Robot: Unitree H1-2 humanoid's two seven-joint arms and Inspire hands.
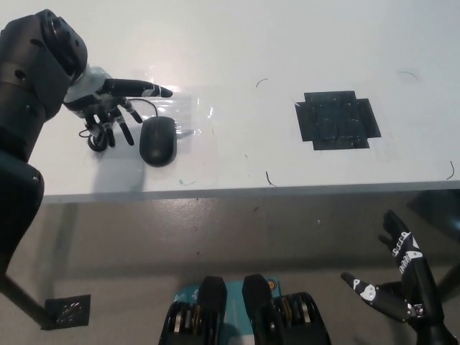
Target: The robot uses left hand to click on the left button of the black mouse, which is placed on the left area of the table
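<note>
A black mouse [158, 141] lies on the left part of the white table [237, 43], its cord coiled to its left [97, 136]. My left hand [115, 100] hovers just left of and behind the mouse, one finger stretched out to the right past the mouse's far end, the others hanging down beside the mouse's left flank. It holds nothing, and I cannot tell whether it touches the mouse. My right hand [399, 284] rests below the table's front edge at the lower right, fingers spread.
A black square patch of tape [336, 119] sits on the table's right half. A glossy strip of clear tape [190, 111] lies behind the mouse. The table's front edge [251, 192] runs across the middle of the picture.
</note>
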